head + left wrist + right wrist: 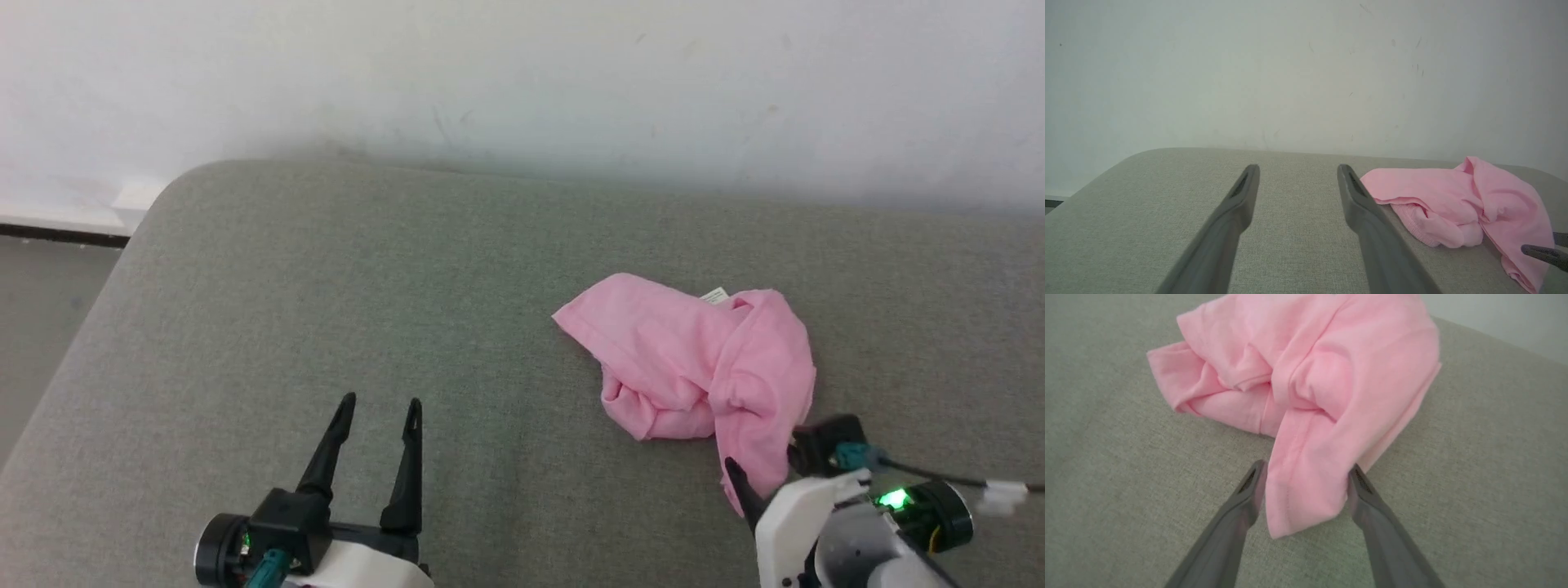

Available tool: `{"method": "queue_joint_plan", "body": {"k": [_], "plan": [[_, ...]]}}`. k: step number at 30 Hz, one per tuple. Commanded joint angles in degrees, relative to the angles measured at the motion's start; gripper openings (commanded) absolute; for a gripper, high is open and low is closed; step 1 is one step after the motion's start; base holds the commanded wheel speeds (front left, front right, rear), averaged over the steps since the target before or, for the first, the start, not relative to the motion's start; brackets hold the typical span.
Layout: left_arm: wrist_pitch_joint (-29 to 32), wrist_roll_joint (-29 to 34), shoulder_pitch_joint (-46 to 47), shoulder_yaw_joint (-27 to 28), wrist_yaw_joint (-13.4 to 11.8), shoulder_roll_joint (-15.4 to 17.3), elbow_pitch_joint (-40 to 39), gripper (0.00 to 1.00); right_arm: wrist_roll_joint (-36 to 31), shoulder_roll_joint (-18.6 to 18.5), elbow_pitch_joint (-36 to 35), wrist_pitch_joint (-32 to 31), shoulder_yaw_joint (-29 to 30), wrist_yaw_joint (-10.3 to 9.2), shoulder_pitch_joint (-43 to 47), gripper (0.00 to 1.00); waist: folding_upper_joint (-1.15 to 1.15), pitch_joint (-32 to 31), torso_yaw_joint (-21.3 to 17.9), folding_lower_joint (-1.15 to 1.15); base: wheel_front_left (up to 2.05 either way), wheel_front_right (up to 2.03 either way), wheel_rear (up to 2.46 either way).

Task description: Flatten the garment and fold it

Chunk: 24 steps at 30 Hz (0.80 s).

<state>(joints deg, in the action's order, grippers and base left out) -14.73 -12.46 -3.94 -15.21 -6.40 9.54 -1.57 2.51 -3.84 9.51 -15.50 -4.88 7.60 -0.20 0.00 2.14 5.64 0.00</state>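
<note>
One garment lies crumpled right of the cushion's middle, so flattening and folding are both still to do; its white tag is too small to read. The right end effector is spread astride the garment's near flap. The left end effector, also spread, is well apart near the front edge.

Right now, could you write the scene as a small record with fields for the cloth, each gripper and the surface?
garment: pink, crumpled in a heap, white tag at far edge, not yet flattened
left gripper: open, over bare cushion, apart from the garment
right gripper: open, one finger each side of the garment's near flap
surface: grey fabric cushion by a pale wall
</note>
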Motion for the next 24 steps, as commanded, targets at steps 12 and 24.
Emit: {"method": "queue_joint_plan", "body": {"k": [12,24], "plan": [[-0.27,2.15,3.15,0.97,2.65,-2.92,1.95,1.0,3.52,-7.33,0.75,-25.7,-6.37,-0.11,-6.61,1.0,0.0,4.46,4.95,0.0,0.0,0.0,0.0],[-0.27,2.97,2.29,3.55,4.46,-3.76,3.37,1.0,8.31,-9.42,-5.42,-26.18,0.6,-0.11,-0.73,0.0,0.0,2.65,-2.72,0.0,0.0,0.0,0.0]]}}
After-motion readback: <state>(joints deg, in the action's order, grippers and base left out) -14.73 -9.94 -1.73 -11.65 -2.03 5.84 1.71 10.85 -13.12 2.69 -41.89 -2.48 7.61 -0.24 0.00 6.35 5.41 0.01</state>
